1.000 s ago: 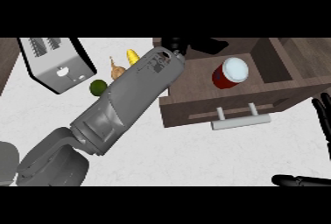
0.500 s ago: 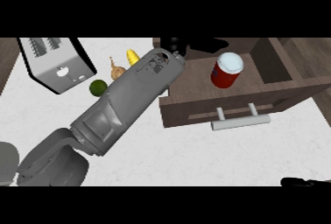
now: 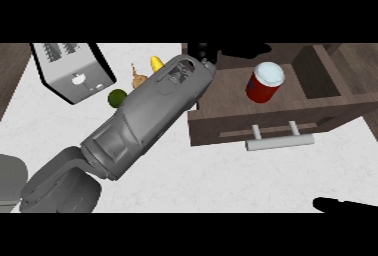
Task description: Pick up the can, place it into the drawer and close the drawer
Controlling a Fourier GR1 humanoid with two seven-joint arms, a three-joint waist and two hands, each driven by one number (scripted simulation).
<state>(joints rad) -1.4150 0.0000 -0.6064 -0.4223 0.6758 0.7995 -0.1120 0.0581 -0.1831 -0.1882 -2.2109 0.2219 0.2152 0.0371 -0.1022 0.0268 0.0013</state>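
Drawer open; red can upright inside, white top.

We see a grey left forearm built of smooth, faceted shells with seams between them, a darker recessed panel near its wrist, and a bulkier rounded elbow segment in the same grey. The left robot hand and the right robot hand are plain black, their shapes unclear to us.

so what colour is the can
The can is red with a white top, seen in the head view.
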